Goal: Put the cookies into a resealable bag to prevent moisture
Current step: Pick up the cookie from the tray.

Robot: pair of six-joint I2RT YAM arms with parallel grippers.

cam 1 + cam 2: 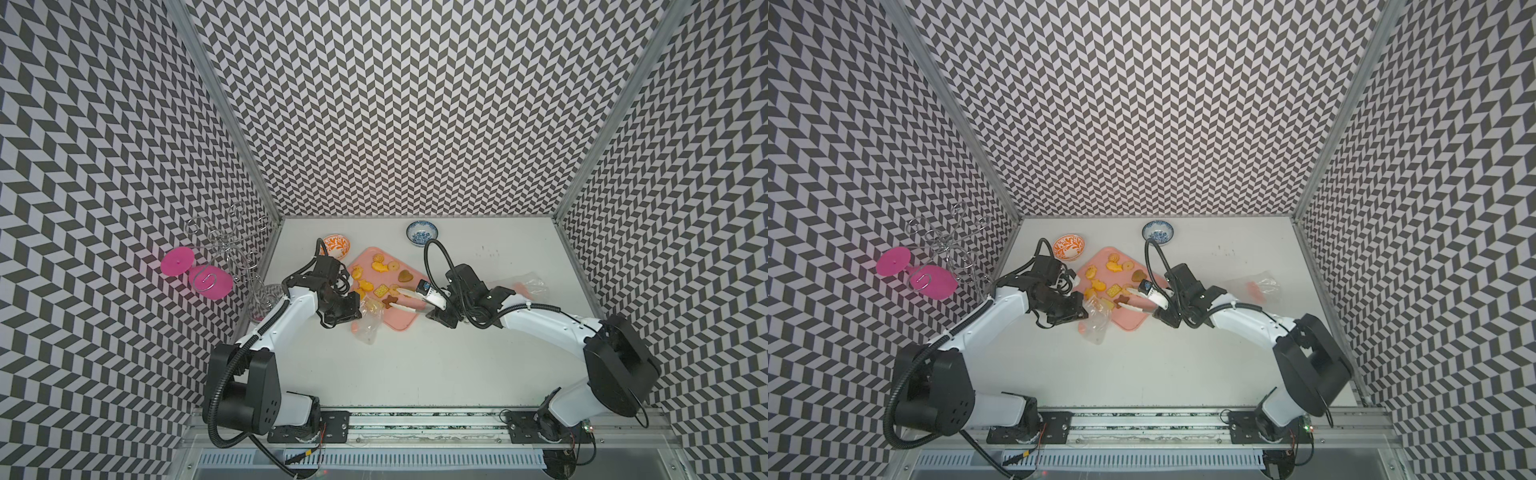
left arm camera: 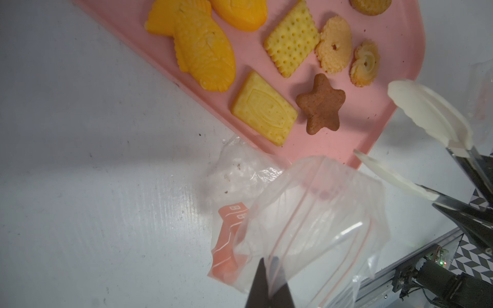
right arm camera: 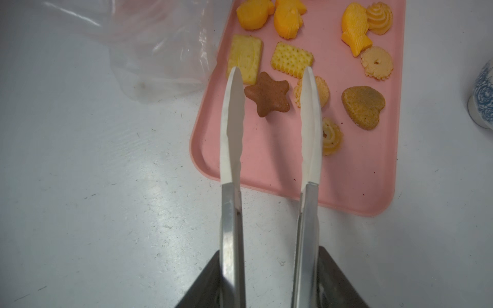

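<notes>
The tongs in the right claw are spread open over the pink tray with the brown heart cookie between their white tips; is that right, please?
Not quite: the right wrist view shows the brown star cookie between the tips, while the heart cookie lies outside them. Otherwise yes: the right claw holds the tongs spread open over the pink tray.

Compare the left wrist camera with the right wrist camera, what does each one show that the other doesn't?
Only the left wrist view shows the left gripper pinching the zip edge of the bag, plus its orange label. Only the right wrist view shows the blue-patterned bowl. Both show the pink tray, the star cookie, the dotted cracker and the white tips of the tongs.
</notes>
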